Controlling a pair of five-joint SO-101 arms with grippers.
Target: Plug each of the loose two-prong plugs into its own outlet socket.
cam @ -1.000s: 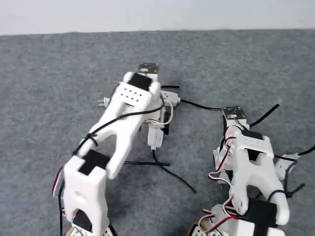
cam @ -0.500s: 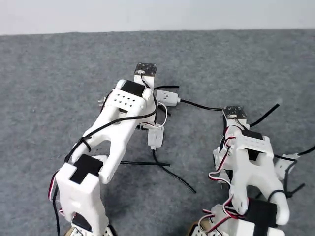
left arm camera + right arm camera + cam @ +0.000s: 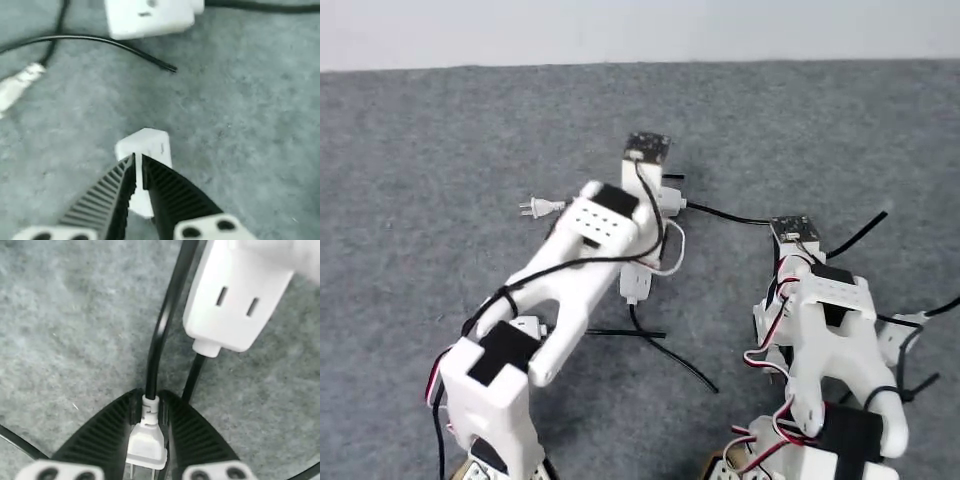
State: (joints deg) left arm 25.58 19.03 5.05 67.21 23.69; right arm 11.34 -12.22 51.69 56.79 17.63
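In the left wrist view my left gripper (image 3: 138, 159) is shut, its fingertips over a white socket block (image 3: 146, 145) lying on the grey carpet. Beyond it are another white outlet socket (image 3: 150, 12) and a loose white plug (image 3: 15, 85). The high view shows the left arm (image 3: 590, 240) stretched over the middle, a two-prong plug (image 3: 535, 208) beside it, a white socket (image 3: 667, 199) on a black cable, and a white block (image 3: 635, 283). My right gripper (image 3: 148, 395) is shut on a white plug (image 3: 146, 440) with a black cable, facing a two-slot white socket (image 3: 235, 305).
Black cables (image 3: 665, 350) trail over the carpet between the arms, and one loose end (image 3: 172, 69) lies near the left gripper. The right arm (image 3: 825, 330) sits folded at the near right beside a white piece (image 3: 910, 322). A pale wall (image 3: 640, 30) bounds the far side.
The left arm drew back, then swung to the right, uncovering the two-prong plug on the carpet to its left. The right arm stayed still.
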